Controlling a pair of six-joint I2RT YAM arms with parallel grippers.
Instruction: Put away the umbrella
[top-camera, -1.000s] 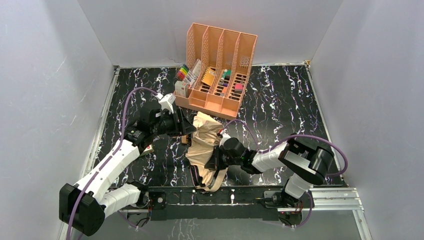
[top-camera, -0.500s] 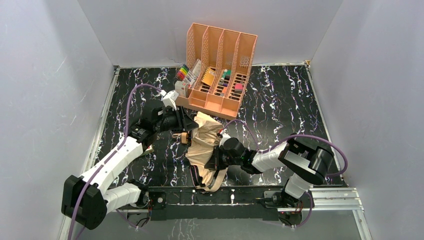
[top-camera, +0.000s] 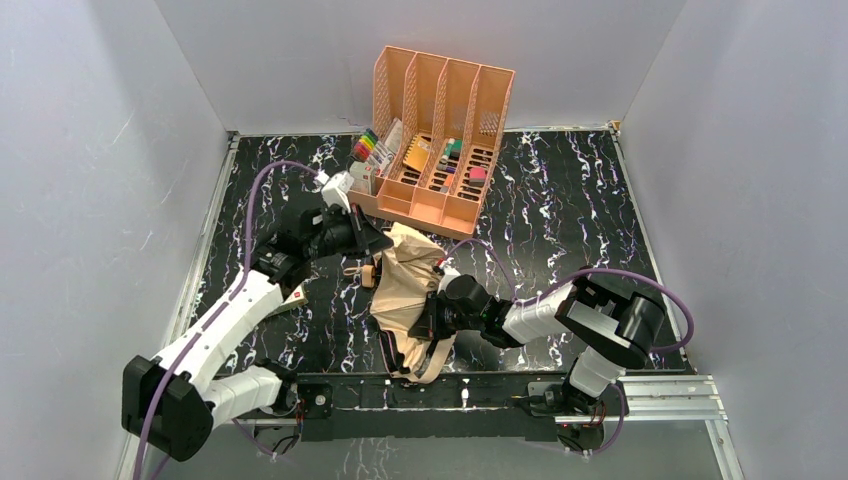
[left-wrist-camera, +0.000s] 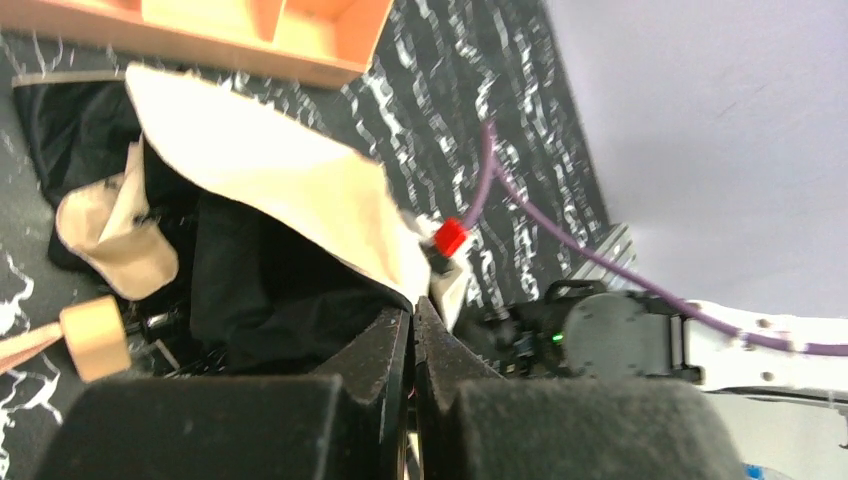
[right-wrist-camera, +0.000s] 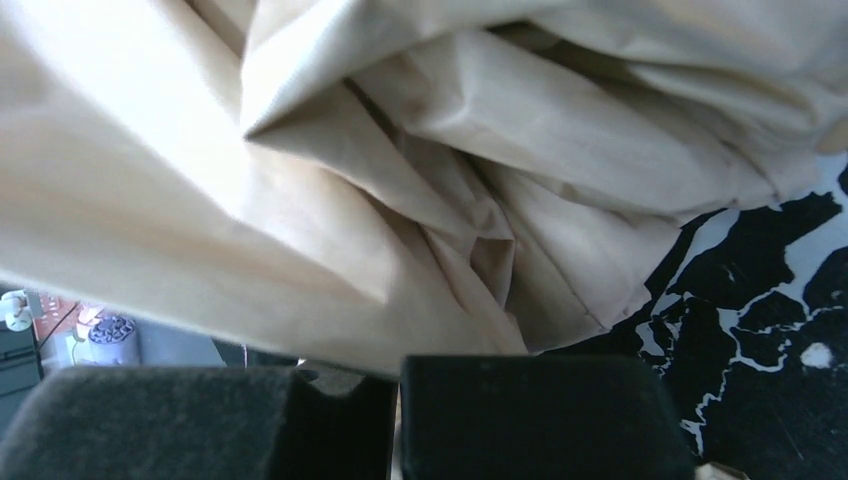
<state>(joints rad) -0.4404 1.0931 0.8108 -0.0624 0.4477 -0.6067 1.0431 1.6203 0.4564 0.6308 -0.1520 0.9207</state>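
Grey walls on three sides, black white-veined bench (top-camera: 560, 200) below. Peach file organizer (top-camera: 440, 110) sits back-centre, slots holding small stationery, coloured markers (top-camera: 365, 148) just beside its left end.

umbrella (top-camera: 405, 290) lies crumpled mid-bench, in front of the organizer and between the two arms. Not folded up: tan face mostly up, black face showing underneath in the left wrist view. A loose tail of fabric trails to the near edge by the arm bases. umbrella handle (left-wrist-camera: 95, 337) pokes out on the canopy's left side, low by the bench (only a tan knob on a thin stem is visible).

left claw (top-camera: 380, 242) is at the umbrella's back-left corner, close to the organizer's front wall. Fingers are pressed together with only a hairline between them. The tan canopy edge runs straight into the tips, so it reads as clamped on that edge.

right claw (top-camera: 426, 322) comes in from the right, buried in the near-right part of the canopy. Its own camera is filled with tan folds. The two pads are all but touching, with a fold dropping into the seam: clamped on fabric.

Purple cables (top-camera: 255, 205) loop off both arms over the bench.
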